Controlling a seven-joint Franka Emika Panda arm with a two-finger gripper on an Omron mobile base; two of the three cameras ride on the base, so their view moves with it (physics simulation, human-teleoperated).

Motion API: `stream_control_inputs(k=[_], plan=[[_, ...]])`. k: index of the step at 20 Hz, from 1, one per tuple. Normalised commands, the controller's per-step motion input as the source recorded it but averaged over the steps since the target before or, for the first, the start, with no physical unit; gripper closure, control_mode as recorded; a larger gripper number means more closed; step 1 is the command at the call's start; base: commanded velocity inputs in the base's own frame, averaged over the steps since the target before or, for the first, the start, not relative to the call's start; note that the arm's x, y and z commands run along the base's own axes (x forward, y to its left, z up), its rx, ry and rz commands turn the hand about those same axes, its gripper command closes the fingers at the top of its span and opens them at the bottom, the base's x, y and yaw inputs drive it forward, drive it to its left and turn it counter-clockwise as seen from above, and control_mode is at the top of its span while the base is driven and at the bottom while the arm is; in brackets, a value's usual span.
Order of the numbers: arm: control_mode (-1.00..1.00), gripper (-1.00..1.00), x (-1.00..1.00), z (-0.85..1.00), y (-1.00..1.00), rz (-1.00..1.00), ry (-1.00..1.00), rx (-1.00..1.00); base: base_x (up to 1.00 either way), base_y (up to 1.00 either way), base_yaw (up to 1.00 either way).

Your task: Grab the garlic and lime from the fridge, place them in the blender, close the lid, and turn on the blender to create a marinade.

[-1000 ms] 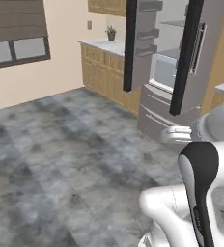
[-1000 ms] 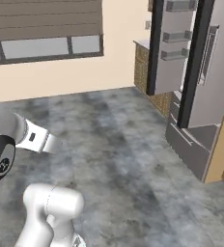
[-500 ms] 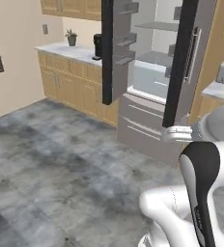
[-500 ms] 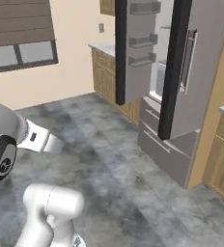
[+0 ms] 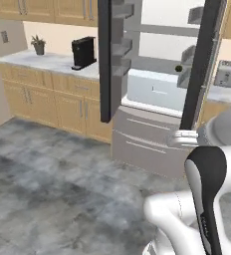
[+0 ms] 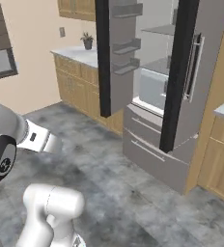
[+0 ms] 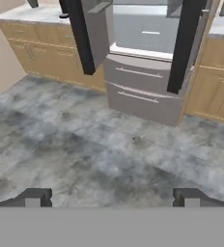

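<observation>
Fridge [image 5: 152, 89]: we count one, two doors open
Lime [image 5: 178, 68]: one, inside the fridge
Coffee machine [image 5: 83, 53]: one, left of fridge
Potted plant [image 5: 38, 45]: one

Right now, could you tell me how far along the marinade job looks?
Early stage. Done: the fridge stands with both doors open, and the base faces it. In hand: nothing; the fingers are spread wide over bare floor. A small dark round thing, probably the lime, sits on a fridge shelf. Left: picking the lime and garlic, loading the blender, closing the lid, switching on.
</observation>
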Motion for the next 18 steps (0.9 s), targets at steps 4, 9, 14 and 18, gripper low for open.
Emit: stream_control_inputs(k=[4,9,14,18], plan=[[1.0,-1.0,0.0,0.0,0.0,0.0,0.0,0.0,1.0,0.8,-0.52],[1.0,-1.0,0.0,0.0,0.0,0.0,0.0,0.0,1.0,0.8,-0.56],[1.0,-1.0,0.0,0.0,0.0,0.0,0.0,0.0,1.0,0.69,-0.49],[1.0,-1.0,0.0,0.0,0.0,0.0,0.0,0.0,0.99,0.09,-0.38]])
